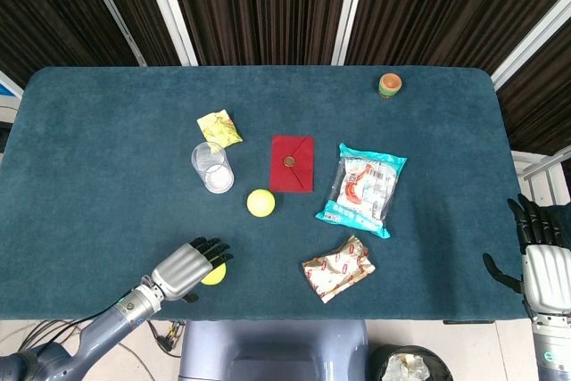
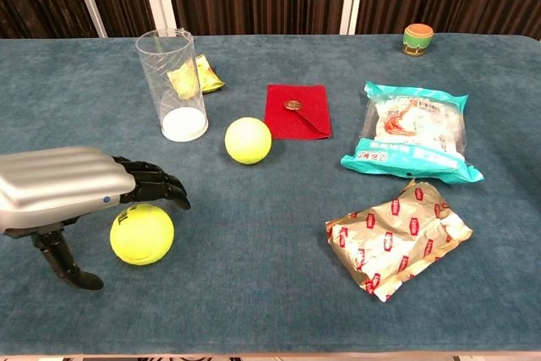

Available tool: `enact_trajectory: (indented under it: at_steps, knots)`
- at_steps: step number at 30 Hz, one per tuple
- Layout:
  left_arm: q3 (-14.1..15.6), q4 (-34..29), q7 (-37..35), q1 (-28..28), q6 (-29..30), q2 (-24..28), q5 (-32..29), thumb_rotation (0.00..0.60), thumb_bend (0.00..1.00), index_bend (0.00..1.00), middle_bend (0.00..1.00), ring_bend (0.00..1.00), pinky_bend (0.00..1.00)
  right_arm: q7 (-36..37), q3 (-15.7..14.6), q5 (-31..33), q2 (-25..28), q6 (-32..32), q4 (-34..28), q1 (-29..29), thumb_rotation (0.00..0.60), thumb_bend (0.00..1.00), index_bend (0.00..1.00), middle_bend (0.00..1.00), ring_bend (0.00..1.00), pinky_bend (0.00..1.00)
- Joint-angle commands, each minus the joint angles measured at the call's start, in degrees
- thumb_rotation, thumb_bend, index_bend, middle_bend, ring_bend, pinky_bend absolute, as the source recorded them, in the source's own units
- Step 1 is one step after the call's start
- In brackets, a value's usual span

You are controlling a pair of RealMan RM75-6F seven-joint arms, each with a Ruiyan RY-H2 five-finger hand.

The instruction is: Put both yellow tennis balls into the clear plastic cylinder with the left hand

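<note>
Nothing's in the cylinder yet; the left hand, fingers spread, hovers over the near ball, the far ball untouched

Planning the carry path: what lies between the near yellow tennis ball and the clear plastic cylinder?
Only bare blue tabletop, seen in both views. The left hand hovers over the near yellow tennis ball; the clear plastic cylinder stands beyond.

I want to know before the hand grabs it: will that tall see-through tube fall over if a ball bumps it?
Probably. The clear plastic cylinder stands upright, tall and narrow, looks empty, so likely light and tippy. The near tennis ball, under the left hand, is round and would likely roll if nudged.
</note>
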Motion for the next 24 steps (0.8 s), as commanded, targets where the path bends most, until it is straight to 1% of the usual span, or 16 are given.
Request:
enact_trajectory:
  at_steps: [1,4,7,10,12,15,20,24]
  knots:
    - [0.4,1.4,0.5,-0.2,1.2,-1.5,1.3,0.6,0.16,0.22,0.18,0.16,0.31,-0.1,0.0,0.0,0.0,0.0,0.0,0.0,0.6,0.34,0.0,0.0,0.05,0.09]
    - [1.0,3.2,-0.1,-0.2,2.5,-3.1,3.3,0.6,0.19,0.23,0.21,0.18,0.36,-0.2,0.0,0.1,-0.1,0.0,-0.1,0.0,0.6,0.34,0.0,0.0,0.05,0.09]
    - [1.8,4.8,0.0,-0.3,2.3,-3.8,3.5,0.6,0.2,0.26,0.25,0.21,0.4,-0.3,0.1,0.2,-0.1,-0.1,-0.1,0.0,0.6,0.34,0.0,0.0,0.05,0.09]
    - [2.1,6.1,0.1,-0.4,2.4,-4.4,3.3,0.6,0.24,0.31,0.33,0.27,0.46,-0.2,0.2,0.4,0.0,-0.1,-0.1,-0.1,0.6,0.34,0.0,0.0,0.05,0.09]
    - [2.2,7.0,-0.1,-0.3,3.1,-5.0,3.7,0.6,0.27,0.37,0.39,0.32,0.52,-0.2,0.2,0.5,-0.1,-0.1,-0.1,-0.1,0.6,0.34,0.0,0.0,0.05,0.09]
    - [2.5,8.7,-1.0,-0.2,4.4,-6.0,5.1,0.6,0.32,0.44,0.46,0.37,0.56,-0.1,0.3,0.4,-0.1,-0.2,-0.1,0.0,0.6,0.34,0.0,0.0,0.05,0.09]
    - [2.3,11.7,-3.8,-0.1,7.7,-7.0,8.1,0.6,0.34,0.47,0.49,0.38,0.57,0.0,0.3,0.4,-0.2,-0.3,0.2,0.0,0.6,0.34,0.0,0.0,0.05,0.09]
    - [1.1,11.7,-7.5,-0.1,11.0,-5.6,9.7,0.6,0.34,0.47,0.47,0.38,0.57,0.0,0.4,0.8,-0.3,-0.4,0.1,0.0,0.6,0.34,0.0,0.0,0.05,0.09]
